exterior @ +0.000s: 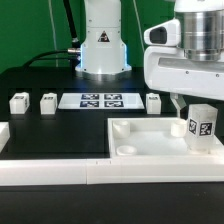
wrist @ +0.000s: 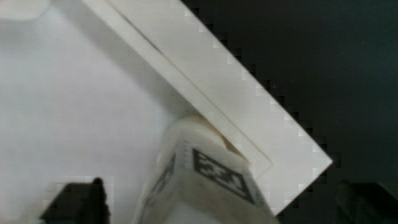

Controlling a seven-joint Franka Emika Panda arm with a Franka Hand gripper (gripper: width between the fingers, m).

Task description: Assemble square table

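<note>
The square table's top [exterior: 150,150] is a white tray with a raised rim, lying at the exterior view's right. One white tagged leg block [exterior: 203,125] stands upright in its near right corner. My gripper [exterior: 195,107] hangs just above that leg. In the wrist view the leg [wrist: 221,172] sits between my dark fingers [wrist: 75,201], with a gap showing beside it, so the gripper is open and holds nothing. The tray's rim [wrist: 199,75] runs diagonally past the leg. Three more leg blocks [exterior: 18,101] [exterior: 48,101] [exterior: 153,102] lie on the black table behind the tray.
The marker board [exterior: 98,100] lies between the loose leg blocks. A long white rail [exterior: 90,176] runs along the front edge, and another white piece [exterior: 3,134] sits at the left. The arm's base [exterior: 103,45] stands behind.
</note>
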